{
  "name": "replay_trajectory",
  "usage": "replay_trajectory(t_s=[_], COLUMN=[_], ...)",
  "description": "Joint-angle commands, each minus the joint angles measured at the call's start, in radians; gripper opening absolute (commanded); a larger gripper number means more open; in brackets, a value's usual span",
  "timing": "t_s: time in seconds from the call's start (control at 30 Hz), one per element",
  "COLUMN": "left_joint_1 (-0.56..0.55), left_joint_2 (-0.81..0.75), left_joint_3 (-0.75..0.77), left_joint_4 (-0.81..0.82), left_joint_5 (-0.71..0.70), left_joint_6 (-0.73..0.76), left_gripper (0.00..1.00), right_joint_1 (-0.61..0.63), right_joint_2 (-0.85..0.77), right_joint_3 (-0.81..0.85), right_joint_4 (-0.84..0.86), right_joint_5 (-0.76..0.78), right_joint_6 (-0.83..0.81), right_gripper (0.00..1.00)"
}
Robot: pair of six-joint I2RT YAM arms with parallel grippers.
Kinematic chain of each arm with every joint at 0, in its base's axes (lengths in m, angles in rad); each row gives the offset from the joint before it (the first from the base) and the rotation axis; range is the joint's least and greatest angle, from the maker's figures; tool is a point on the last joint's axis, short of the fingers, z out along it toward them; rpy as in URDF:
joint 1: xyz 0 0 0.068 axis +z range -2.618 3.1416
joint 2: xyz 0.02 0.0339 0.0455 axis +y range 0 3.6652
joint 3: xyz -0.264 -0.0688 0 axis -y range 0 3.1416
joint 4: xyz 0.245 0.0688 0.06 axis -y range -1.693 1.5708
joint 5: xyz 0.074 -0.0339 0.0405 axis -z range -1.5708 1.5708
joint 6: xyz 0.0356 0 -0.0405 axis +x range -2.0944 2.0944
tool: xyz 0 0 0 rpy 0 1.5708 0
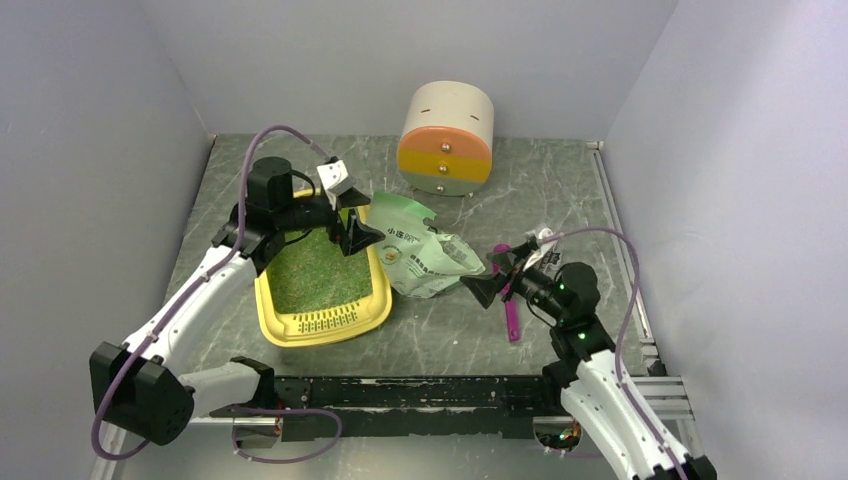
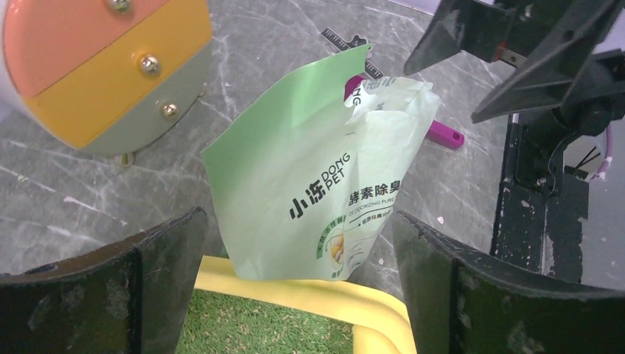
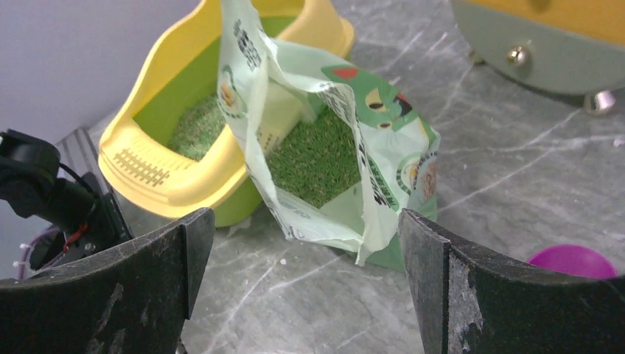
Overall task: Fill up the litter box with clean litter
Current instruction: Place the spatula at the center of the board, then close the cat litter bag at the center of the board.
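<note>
Grey marbled tabletop (image 1: 560, 330), plain walls (image 1: 90, 120)

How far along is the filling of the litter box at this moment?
Done: clean litter covers most of the floor of the litter box. In hand: nothing; the left gripper, above the box's far end, and the right gripper, facing the bag's open mouth, are both open. The bag lies beside the box. Left: the bag holds more litter, so more could be poured or scooped; the magenta scoop lies on the table.

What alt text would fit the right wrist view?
A pale green bag gapes open toward the camera with clean litter inside, framed by the open right gripper. Behind it sits the yellow litter box, partly filled; a magenta scoop shows lower right.
</note>
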Motion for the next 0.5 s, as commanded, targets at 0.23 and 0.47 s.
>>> replay_trajectory(t_s=[0.23, 0.47], left_joint_1=[-0.005, -0.002], left_joint_2=[0.107, 0.183], left_joint_3=[0.01, 0.03], left_joint_4=[0.118, 0.147], left_joint_5=[0.059, 0.111], left_joint_6=[0.036, -0.031], left_gripper=[0.98, 0.9], right_joint_1=[-0.002, -0.002], right_joint_2=[0.265, 0.335], right_joint_3=[0.067, 0.041], right_joint_4=[0.132, 0.245], right_joint_5=[-0.151, -0.17], right_joint_6=[-0.158, -0.095], right_gripper=[0.97, 0.91])
